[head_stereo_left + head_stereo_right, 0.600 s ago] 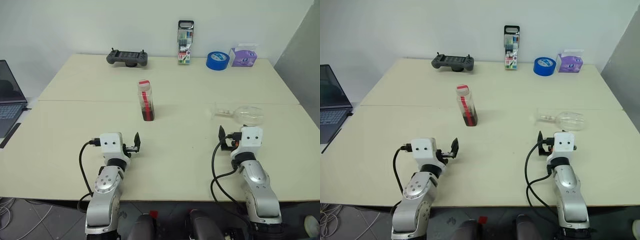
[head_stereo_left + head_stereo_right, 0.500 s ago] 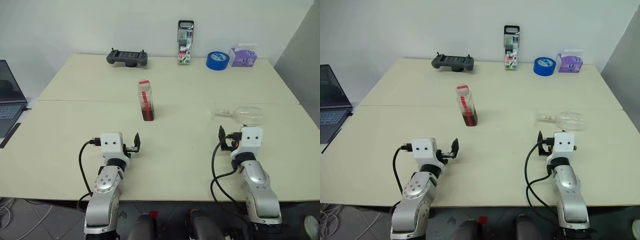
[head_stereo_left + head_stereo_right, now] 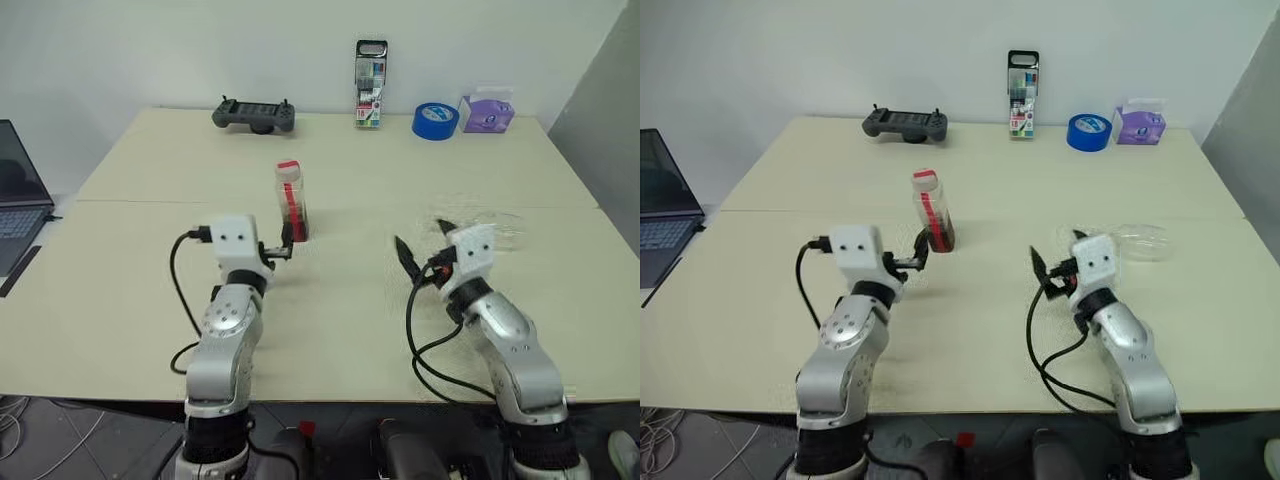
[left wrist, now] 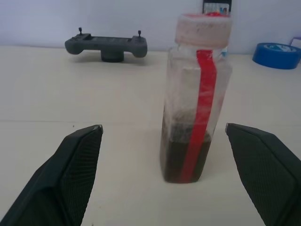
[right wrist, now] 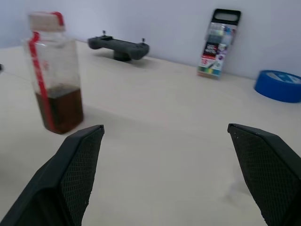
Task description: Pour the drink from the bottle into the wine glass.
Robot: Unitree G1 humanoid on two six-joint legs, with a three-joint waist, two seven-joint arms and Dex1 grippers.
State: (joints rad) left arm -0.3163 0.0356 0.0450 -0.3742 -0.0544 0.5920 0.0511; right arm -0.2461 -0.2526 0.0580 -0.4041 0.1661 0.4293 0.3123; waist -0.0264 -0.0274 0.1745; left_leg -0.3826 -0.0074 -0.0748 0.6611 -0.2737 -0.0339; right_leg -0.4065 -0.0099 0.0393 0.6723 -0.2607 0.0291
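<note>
**A:** Pale tabletop [image 3: 150,260] under us, white wall behind, and we start at the jaws: our left gripper [image 4: 164,141] stands wide open, nothing held, the bottle [image 4: 196,94] framed squarely between its two fingers but not touched.

**B:** Same on our other side. Our right gripper [image 5: 164,136] is spread wide and empty, pointing across the tabletop toward the bottle, well apart from it.

**A:** Red-taped white cap on, bottle upright, the drink [image 4: 183,157] sitting dark in the lower part. We judge nothing has been poured yet.

**B:** And the wine glass [image 3: 1140,240]? It lies on its side just beyond our right gripper, near the right edge. By our reckoning it wants standing up before any pour.

**A:** So what's left is nearly everything: grip the bottle, get the cap off, right the glass, tip the drink in.

**B:** The views differ, too. Our head views give us the lying glass; our wrist views give us the liquid level up close and the gap either side of the bottle.

**A:** Further out, along the back edge: a game controller [image 3: 254,115], a marker pack [image 3: 370,85], a blue tape roll [image 3: 435,121], a purple tissue box [image 3: 486,112], and a laptop [image 3: 18,200] off to our left.
</note>
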